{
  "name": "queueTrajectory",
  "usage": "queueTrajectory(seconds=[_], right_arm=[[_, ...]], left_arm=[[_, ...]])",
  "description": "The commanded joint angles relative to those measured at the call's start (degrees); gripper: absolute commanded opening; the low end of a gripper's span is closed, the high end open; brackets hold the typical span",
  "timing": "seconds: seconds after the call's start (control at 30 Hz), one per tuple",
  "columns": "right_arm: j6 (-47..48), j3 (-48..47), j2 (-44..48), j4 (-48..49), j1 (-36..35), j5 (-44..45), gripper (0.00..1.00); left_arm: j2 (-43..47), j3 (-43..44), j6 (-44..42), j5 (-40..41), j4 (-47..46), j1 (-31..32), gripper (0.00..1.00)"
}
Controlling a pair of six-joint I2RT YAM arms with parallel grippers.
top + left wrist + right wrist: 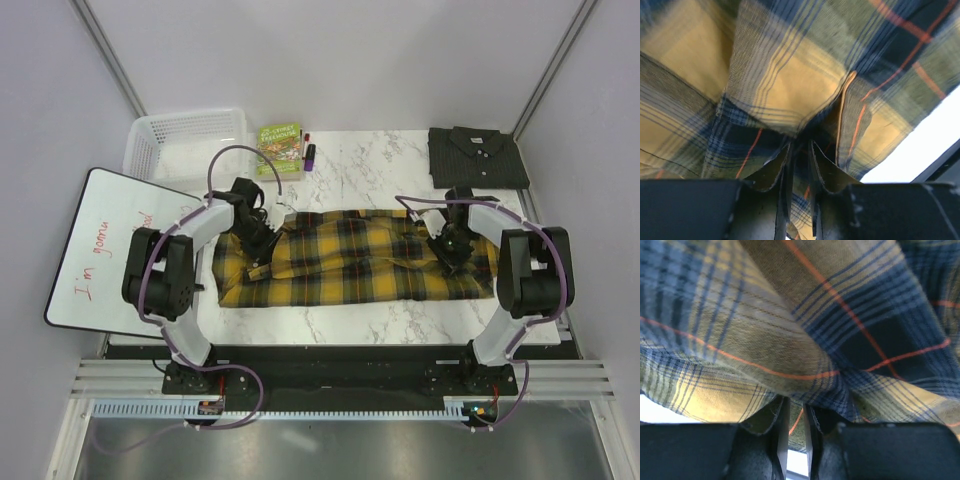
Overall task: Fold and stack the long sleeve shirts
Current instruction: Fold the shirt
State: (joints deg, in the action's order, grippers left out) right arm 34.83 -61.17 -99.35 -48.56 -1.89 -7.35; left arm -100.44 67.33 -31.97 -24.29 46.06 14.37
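The yellow-and-black plaid shirt lies as a long horizontal band across the middle of the white marble table. My left gripper is shut on the plaid cloth near its left end; the cloth fills the left wrist view and is pinched between the fingers. My right gripper is shut on the plaid cloth near its right end, with the cloth bunched in the right wrist view. The dark charcoal grey shirt lies folded at the far right corner of the table.
A white plastic basket stands at the back left. A green book and markers lie beside it. A whiteboard with red writing leans off the table's left edge.
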Motion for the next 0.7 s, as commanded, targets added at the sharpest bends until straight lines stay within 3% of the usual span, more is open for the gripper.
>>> queueTrajectory(seconds=[0.0, 0.27, 0.5, 0.67], right_arm=[[-0.99, -0.62, -1.98, 7.77, 0.31, 6.73, 0.23], [1.99, -1.41, 3.98, 3.99, 0.31, 8.31, 0.28], [4.11, -10.89, 2.50, -0.48, 6.71, 8.60, 0.29], [3.49, -14.77, 4.86, -5.58, 7.96, 5.62, 0.30]], left_arm=[[0.33, -5.08, -2.21, 6.97, -3.26, -0.13, 0.24], [5.78, -16.70, -5.65, 9.80, -1.95, 2.58, 0.23], [8.60, -19.61, 3.57, 6.19, 3.94, 21.54, 0.20], [8.07, -16.46, 4.90, 2.51, 6.75, 29.57, 0.21]])
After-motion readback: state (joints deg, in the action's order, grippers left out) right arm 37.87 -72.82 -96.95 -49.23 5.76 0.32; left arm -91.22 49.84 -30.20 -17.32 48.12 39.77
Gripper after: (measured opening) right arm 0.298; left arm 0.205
